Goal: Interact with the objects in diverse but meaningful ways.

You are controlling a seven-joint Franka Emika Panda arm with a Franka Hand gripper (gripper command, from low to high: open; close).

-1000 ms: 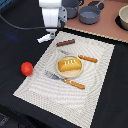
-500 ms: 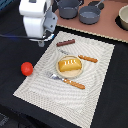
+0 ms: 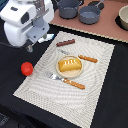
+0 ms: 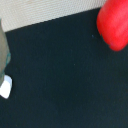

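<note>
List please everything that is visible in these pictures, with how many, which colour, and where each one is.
bread loaf: 1, golden-yellow, on the plate
plate: 1, beige, round, middle of the placemat
placemat: 1, pale striped, on the black table
sausage: 1, brown, on the placemat's far edge
tomato: 1, red, on the black table at the exterior view's left of the placemat
knife: 1, wooden handle, behind the plate
fork: 1, wooden handle, in front of the plate
pot: 1, blue-grey, two handles, far counter
frying pan: 1, blue-grey, beside the pot
robot arm: 1, white, above the black table at the exterior view's left of the placemat; its tool is not clearly seen
</note>
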